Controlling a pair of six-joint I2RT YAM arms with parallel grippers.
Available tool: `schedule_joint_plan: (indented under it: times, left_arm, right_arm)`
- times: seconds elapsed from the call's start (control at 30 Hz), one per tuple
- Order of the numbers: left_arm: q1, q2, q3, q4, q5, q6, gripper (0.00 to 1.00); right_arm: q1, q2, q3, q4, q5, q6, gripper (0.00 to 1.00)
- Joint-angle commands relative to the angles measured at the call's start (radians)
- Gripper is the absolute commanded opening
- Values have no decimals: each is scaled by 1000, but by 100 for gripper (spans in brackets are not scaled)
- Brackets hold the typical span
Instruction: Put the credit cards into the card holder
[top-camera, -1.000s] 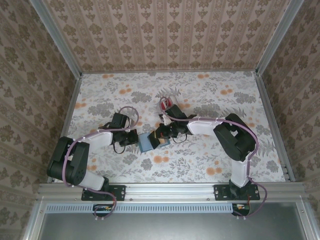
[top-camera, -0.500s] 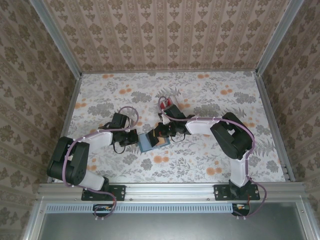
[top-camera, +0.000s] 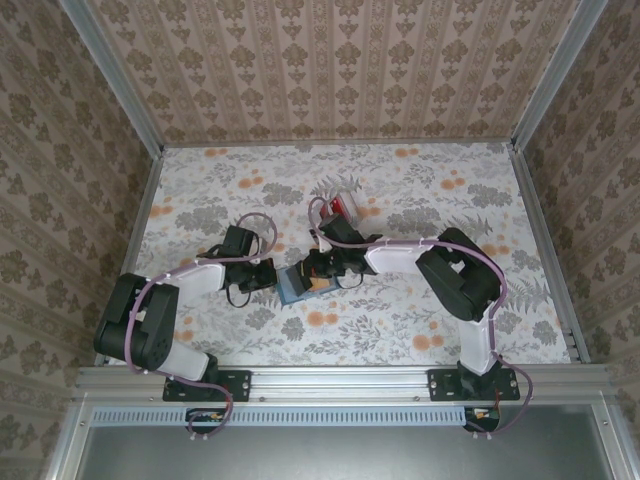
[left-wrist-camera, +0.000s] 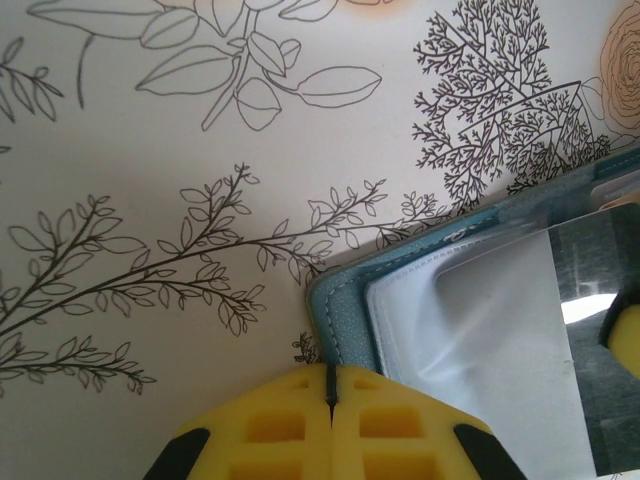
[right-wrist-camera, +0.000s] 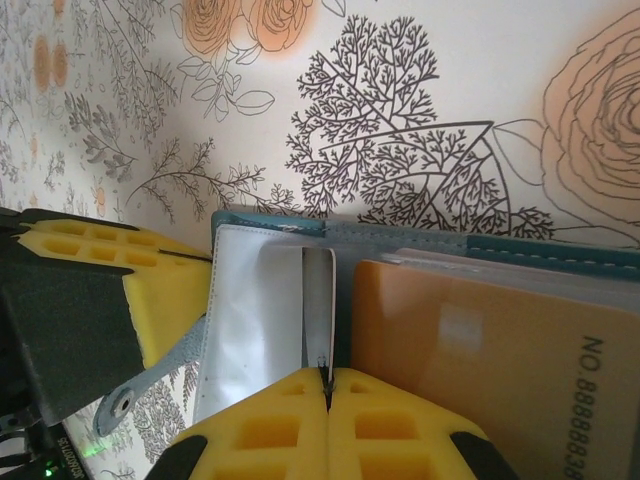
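Card holder (right-wrist-camera: 420, 240) lying open, left end effector (left-wrist-camera: 331, 385) closed, right end effector (right-wrist-camera: 327, 378) closed

Flat teal bifold card holder (top-camera: 295, 288), flanked
Left gripper (top-camera: 266, 277) at its left, right gripper (top-camera: 318, 271) at its right; small red plastic cards (top-camera: 341, 207) beyond right gripper.

This is a robotics lab cell, for all its homely wallpaper. A left arm (top-camera: 140, 325) and a right arm (top-camera: 460, 275) are bolted to an aluminium rail (top-camera: 340, 380) at the near edge of the counter (top-camera: 420, 210), which wears a floral sheet. Wallpapered panels (top-camera: 330, 70) in metal framing box it in on 3 sides.
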Motion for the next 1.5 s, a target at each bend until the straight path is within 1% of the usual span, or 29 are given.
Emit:
schedule_joint_plan:
  times: [0.0, 0.3, 0.37, 0.47, 0.53, 0.63, 0.7, 0.77, 0.87, 1.03, 1.13, 1.2, 1.33, 1.37, 1.47]
  left_arm:
    - [-1, 50, -30, 20, -35, -12, 3]
    - [-2, 58, -33, 32, -31, -16, 3]
    - [-4, 52, -33, 32, -26, -18, 3]
    - [-3, 43, -39, 30, -33, -18, 3]
    - [-2, 41, -38, 29, -36, -18, 3]
    - [-4, 42, -38, 28, -36, -18, 3]
    - [-4, 41, -38, 28, -36, -17, 3]
    - [-3, 36, -38, 24, -39, -16, 3]
    - [-3, 35, -37, 19, -42, -15, 3]
    - [-3, 31, -30, 17, -41, -20, 3]
    - [-5, 24, -30, 17, -40, -21, 3]
    - [-4, 19, -33, 15, -44, -21, 3]
    - [-4, 13, -34, 7, -44, -21, 3]
    - [-4, 10, -35, 6, -43, -20, 3]
    - [-4, 5, -38, 6, -47, -21, 3]
  right_arm:
    - [26, 26, 0, 3, 66, 24, 2]
    - [46, 31, -45, 95, 84, 140, 4]
    - [58, 28, -43, 80, 107, 139, 6]
    - [75, 24, -30, 45, 129, 121, 7]
    - [84, 17, -22, 15, 143, 102, 12]
    - [87, -8, -23, -30, 176, 74, 16]
    - [86, -34, -21, -74, 207, 46, 24]
    - [87, -58, -16, -114, 236, 22, 28]
    - [86, -93, 3, -174, 271, -14, 32]
    - [86, -122, 35, -247, 292, -59, 38]
    - [85, -122, 52, -269, 295, -75, 37]
    - [85, -110, 60, -272, 291, -74, 34]
    - [86, -88, 69, -274, 274, -70, 19]
    - [86, -86, 68, -277, 274, -70, 17]
    - [87, -84, 68, -294, 279, -73, 17]
